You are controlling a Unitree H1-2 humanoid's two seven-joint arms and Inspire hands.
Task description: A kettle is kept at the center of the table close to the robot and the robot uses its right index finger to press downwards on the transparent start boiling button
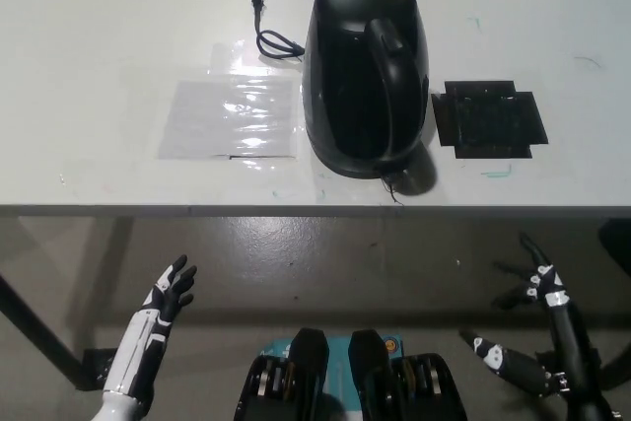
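Your black kettle (367,71) stands upright on the white table (99,27), near its front edge and about centre, handle turned toward you. Its power cord (271,32) trails off behind it to the left, a clear plastic sheet (232,115) lies flat just left of it, and a black square mat (490,118) lies just right of it. Your right hand (537,288) hangs just in front of the table edge, well apart from the kettle and off to its right, fingers spread and holding nothing. Your left hand (173,291) rests low at the left, also spread and free.
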